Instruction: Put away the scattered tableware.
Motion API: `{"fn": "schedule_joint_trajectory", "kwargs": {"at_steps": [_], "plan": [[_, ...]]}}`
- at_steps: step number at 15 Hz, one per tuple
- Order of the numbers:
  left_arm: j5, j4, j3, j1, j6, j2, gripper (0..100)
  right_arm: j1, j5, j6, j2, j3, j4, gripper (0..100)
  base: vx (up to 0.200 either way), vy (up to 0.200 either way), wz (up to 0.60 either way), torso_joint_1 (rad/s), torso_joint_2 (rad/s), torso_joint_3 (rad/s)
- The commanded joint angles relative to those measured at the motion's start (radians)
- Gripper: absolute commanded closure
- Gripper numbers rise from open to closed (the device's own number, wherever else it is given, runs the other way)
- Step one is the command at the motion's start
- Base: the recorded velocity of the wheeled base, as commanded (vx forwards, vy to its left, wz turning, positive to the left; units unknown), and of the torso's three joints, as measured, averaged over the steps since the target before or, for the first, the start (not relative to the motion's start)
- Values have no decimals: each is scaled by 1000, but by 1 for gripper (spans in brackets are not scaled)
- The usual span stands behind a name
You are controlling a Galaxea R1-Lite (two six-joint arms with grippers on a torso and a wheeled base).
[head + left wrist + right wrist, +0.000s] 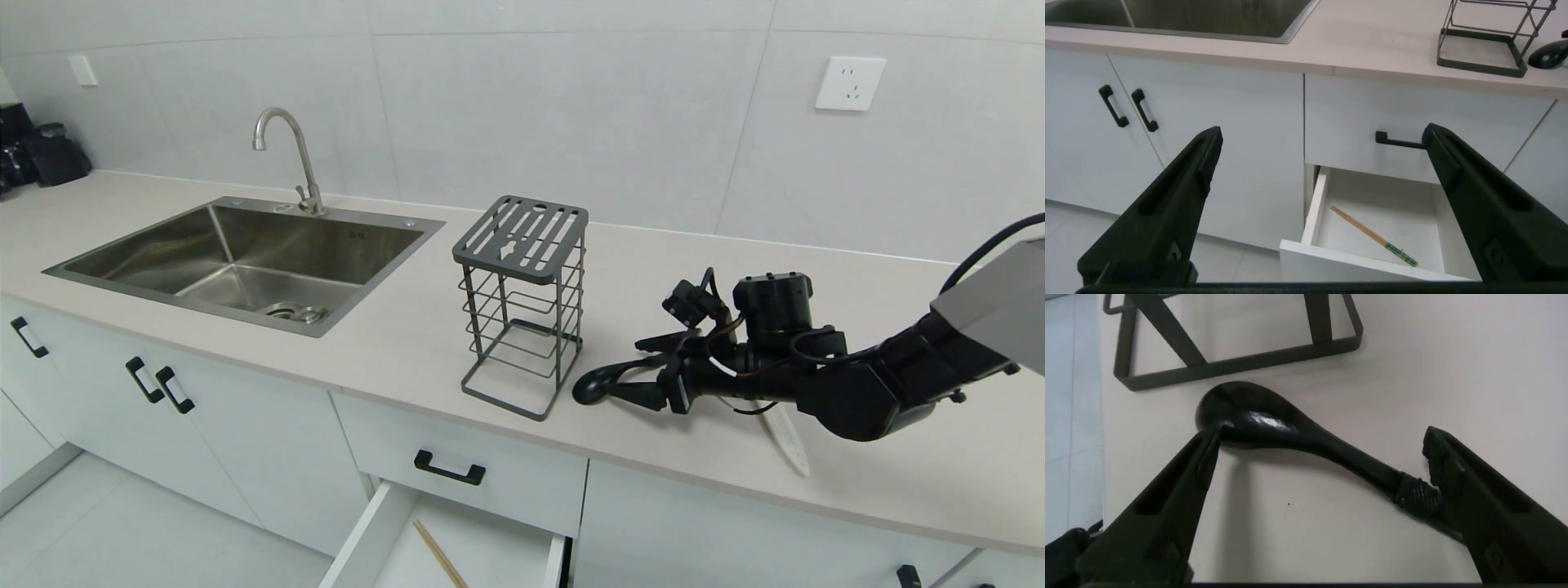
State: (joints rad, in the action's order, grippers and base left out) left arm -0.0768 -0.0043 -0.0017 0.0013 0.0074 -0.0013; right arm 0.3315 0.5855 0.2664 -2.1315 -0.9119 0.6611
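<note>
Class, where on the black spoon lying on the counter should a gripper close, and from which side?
Probably the slim handle of the black spoon, from above, closing across it: it lies flat, and the rounded bowl offers no parallel faces.

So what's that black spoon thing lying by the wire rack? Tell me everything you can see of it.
The black spoon is glossy and dark all over, perhaps lacquer or plastic. It has a rounded oval bowl and a slim handle with a ribbed band partway along. It lies flat on the pale countertop, its bowl close to the base of the wire rack but apart from it. The right gripper straddles it with fingers open; whether they touch it is unclear.
</note>
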Motion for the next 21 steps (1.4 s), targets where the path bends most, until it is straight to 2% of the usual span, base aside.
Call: {"fn": "schedule_joint_trajectory", "kwargs": {"at_steps": [1,7,8,12,18,21], "plan": [[0,0,0,0,0,1,0,1,-1,1,-22,-10,0,0,0,0,0,0,0,0],[0,0,0,0,0,1,0,-2,-6,45,-41,-1,0,0,0,0,0,0,0,0],[0,0,0,0,0,1,0,-2,-4,48,-41,5,0,100,0,0,0,0,0,0],[0,0,2,0,0,1,0,-5,-4,50,-31,44,-1,100,0,0,0,0,0,0],[0,0,0,0,0,1,0,-75,2,76,147,225,2,100,0,0,0,0,0,0],[0,0,0,0,0,1,0,-81,4,77,231,288,0,100,0,0,0,0,0,0]]}}
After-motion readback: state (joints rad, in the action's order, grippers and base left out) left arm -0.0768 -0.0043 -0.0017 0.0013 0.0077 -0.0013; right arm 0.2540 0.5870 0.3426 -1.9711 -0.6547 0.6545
